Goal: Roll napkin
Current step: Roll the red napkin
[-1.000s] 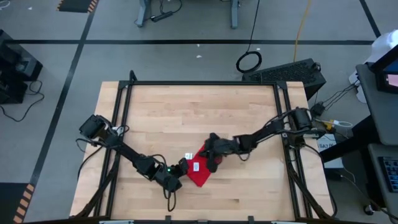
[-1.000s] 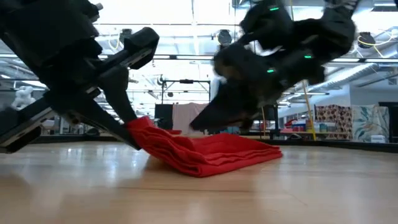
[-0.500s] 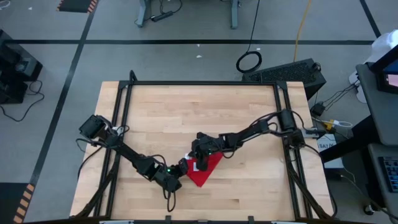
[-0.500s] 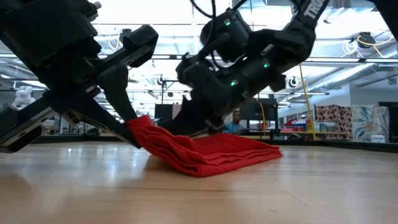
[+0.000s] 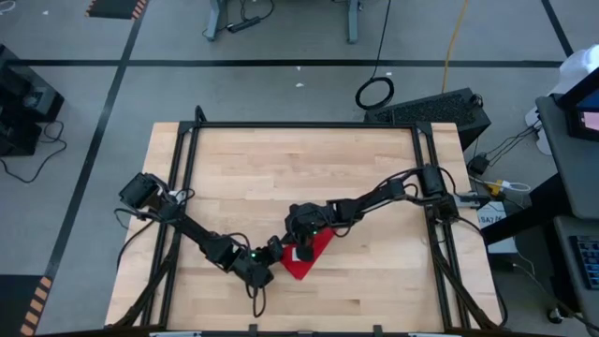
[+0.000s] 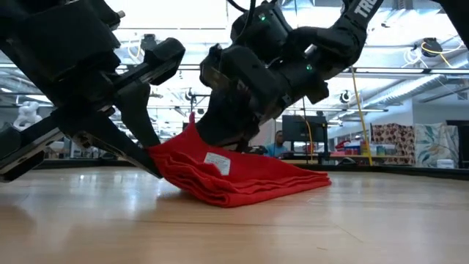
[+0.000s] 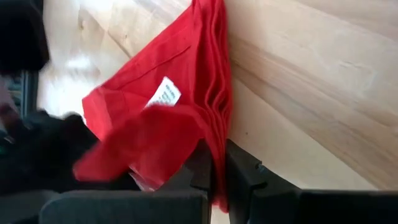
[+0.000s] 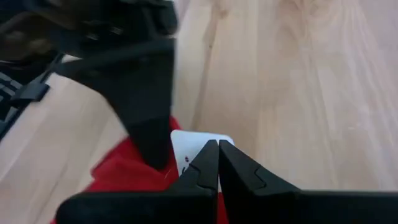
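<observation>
The red napkin (image 5: 309, 255) lies folded in several layers near the table's front middle; it also shows in the low view (image 6: 249, 180), with its white tag (image 6: 218, 163) facing up. My left gripper (image 5: 272, 254) is shut on the napkin's left end. My right gripper (image 5: 298, 236) is shut on an upper layer just beside it, over the napkin's far-left part. The two grippers stand close together. The rest of the napkin rests flat on the wood. My left gripper pinches the stacked folded edge (image 7: 217, 140) at the napkin's left end between its two fingers. It comes slanting down from the table's left. That end (image 6: 163, 152) is raised a little off the wood. My right gripper pinches a top layer of the napkin next to the tag (image 8: 189, 149), coming slanting down from the right. The pinched cloth rises to a peak (image 6: 192, 125) below the fingers; the layers under it stay on the table.
The bare wooden table (image 5: 281, 168) stretches to the far side and to both sides, inside a black frame (image 5: 187, 140). The left arm's fingers (image 8: 149, 106) stand right in front of my right gripper.
My right gripper has gone toward the table's left, over the napkin toward my left gripper, keeping its hold on an upper layer. That layer now stands up in a peak and the white tag faces up; the lower layers have stayed put.
</observation>
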